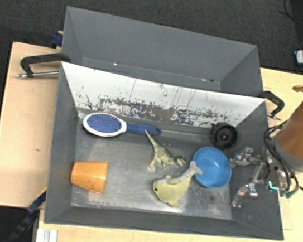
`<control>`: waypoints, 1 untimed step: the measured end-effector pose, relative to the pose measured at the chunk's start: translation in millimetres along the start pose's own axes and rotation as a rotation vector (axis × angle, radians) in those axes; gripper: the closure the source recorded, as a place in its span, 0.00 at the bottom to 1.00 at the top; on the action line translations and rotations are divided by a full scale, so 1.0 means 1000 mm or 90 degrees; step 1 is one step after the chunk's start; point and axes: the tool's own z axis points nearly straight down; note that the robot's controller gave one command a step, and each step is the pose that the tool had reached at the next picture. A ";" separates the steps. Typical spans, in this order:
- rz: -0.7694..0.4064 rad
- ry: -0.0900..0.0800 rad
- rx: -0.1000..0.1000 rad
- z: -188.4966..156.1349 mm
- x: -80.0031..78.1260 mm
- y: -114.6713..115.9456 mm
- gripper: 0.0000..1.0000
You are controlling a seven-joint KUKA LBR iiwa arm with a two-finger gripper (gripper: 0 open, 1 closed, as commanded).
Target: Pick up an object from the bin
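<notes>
Nothing was between the jaws when you looked: the gripper point(245, 185) sat low over the sloped wall of the bin point(133, 168) on the arm's own side, and I couldn't tell whether it stood wide or narrow, since the metalwork ran together there. The closest candidate was the blue bowl point(212, 167), just beside the gripper toward the bin's middle and lying tipped with its mouth partly up. Just past the bowl from the gripper lay the pale yellow whale toy point(172, 188), whose tail looked to be touching the bowl's rim. The green dinosaur figure point(161, 156) lay just beyond that. A black round part point(224, 135) stood near the gripper too, off toward the back wall. The brush with the blue handle point(106, 124) and the orange cup point(89, 175) were well apart from it, at the far end. My call: you'd have done best to shift off the slope first, come straight down, and straddle the bowl's free rim on the side away from the whale tail so the toy didn't drag along. The thin rim could slip, so a centred bite mattered. I could read no brand, label or writing on anything.
</notes>
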 end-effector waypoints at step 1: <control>-0.104 -0.008 0.001 0.066 0.001 0.080 0.00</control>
